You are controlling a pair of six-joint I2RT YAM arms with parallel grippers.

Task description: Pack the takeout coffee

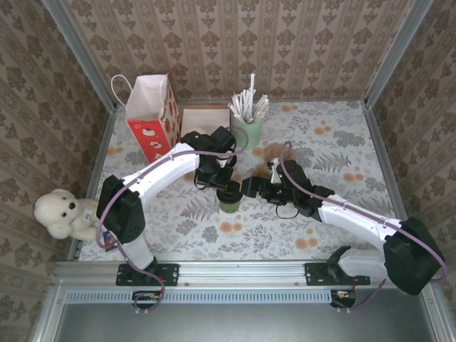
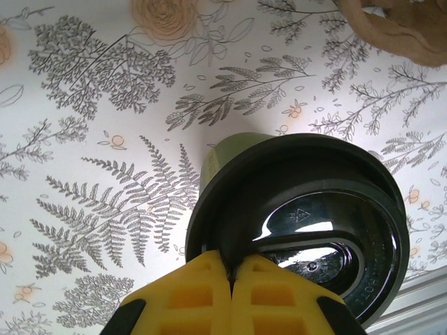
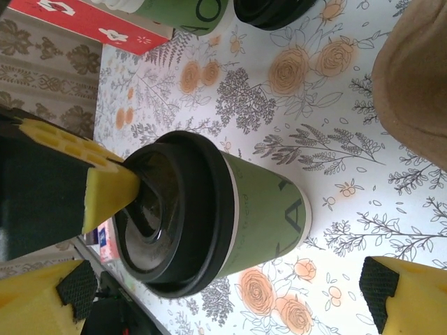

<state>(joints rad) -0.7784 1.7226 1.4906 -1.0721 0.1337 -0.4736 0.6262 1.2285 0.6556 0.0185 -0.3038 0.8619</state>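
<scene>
Takeout coffee point(image 1: 229, 197) upright near middle of table point(image 1: 335, 142), pressed on top of lid by shut left gripper point(image 2: 230, 269)
Left gripper is clenched on top of black lid point(image 2: 307, 223), at approx 6 o'clock of lid in left wrist view, yellow fingers point(image 2: 188, 293) pressed together w/ nothing between; cup stands on table. Right gripper point(image 1: 244, 188) sits at 3 o'clock of cup in top view, released and spread wide, its pads point(image 3: 380, 283) to one side of cup w/o touching. Red paper bag point(image 1: 152, 117) is at approx 10 o'clock from cup, mint cup w/ straws point(image 1: 248, 130) at 12 o'clock, both well apart from it
</scene>
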